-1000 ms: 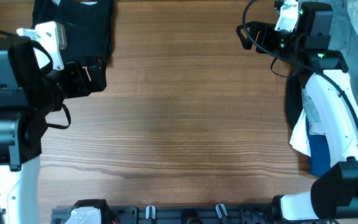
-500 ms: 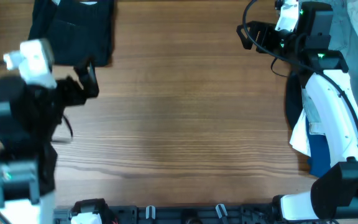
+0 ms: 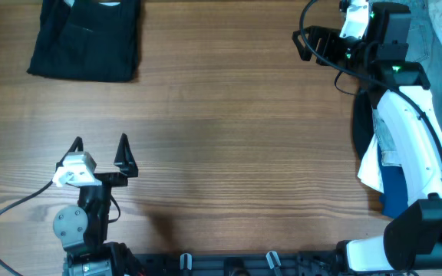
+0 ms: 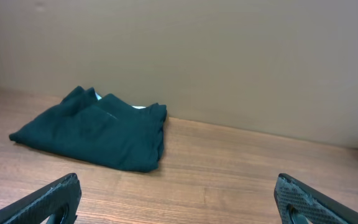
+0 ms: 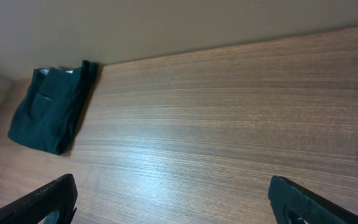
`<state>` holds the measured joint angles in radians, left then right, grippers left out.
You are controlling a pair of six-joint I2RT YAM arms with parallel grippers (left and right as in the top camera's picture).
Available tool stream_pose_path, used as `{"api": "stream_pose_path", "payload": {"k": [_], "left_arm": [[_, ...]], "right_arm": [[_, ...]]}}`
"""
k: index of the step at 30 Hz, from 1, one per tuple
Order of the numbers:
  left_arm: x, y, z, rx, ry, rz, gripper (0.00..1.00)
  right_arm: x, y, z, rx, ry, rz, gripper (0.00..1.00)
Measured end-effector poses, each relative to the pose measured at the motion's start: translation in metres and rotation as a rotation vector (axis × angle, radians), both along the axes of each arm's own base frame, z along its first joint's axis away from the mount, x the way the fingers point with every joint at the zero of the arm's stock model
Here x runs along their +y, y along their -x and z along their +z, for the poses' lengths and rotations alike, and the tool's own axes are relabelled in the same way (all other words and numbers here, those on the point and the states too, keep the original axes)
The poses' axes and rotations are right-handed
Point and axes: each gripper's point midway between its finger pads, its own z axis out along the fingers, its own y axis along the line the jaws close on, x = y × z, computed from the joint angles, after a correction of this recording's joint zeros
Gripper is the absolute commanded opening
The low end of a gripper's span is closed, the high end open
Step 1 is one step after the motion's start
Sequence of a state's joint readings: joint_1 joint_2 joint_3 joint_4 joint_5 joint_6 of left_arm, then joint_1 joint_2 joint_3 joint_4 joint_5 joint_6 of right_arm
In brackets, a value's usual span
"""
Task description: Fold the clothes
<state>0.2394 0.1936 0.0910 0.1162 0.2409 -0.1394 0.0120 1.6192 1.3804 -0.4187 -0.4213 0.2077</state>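
- Low at the frame's left, my left gripper [image 3: 100,144] has its fingers spread wide, holding nothing.
- Upper right, my right gripper [image 3: 304,44] is likewise spread and empty.
- One dark green garment [image 3: 87,38] lies neatly folded at the upper left of the table [image 3: 229,138].
- Right edge: heaped clothes [image 3: 370,170], half hidden behind my right arm [image 3: 413,130] and cut off; I can't count them.

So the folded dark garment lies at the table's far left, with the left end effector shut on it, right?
Not quite: the folded dark garment lies there, but the left end effector is open and well apart from it, as the overhead view shows.
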Motion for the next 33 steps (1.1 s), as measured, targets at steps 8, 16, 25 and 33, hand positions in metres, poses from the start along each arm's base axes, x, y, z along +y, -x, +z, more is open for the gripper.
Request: {"api": "stream_pose_path", "payload": {"k": [8,16,25,33], "left_arm": [[0.001,0.007,-0.055,0.134,0.034,0.011,1.0],[0.001,0.01,-0.04,0.069,0.018,0.014,1.0],[0.001,0.01,-0.04,0.069,0.018,0.014,1.0],[0.001,0.01,-0.04,0.069,0.018,0.014,1.0]], "right_arm": [[0.0,0.0,0.0,0.0,0.0,0.0,1.0],[0.0,0.0,0.0,0.0,0.0,0.0,1.0],[0.0,0.0,0.0,0.0,0.0,0.0,1.0],[-0.001,0.006,0.004,0.007,0.005,-0.007,1.0]]}}
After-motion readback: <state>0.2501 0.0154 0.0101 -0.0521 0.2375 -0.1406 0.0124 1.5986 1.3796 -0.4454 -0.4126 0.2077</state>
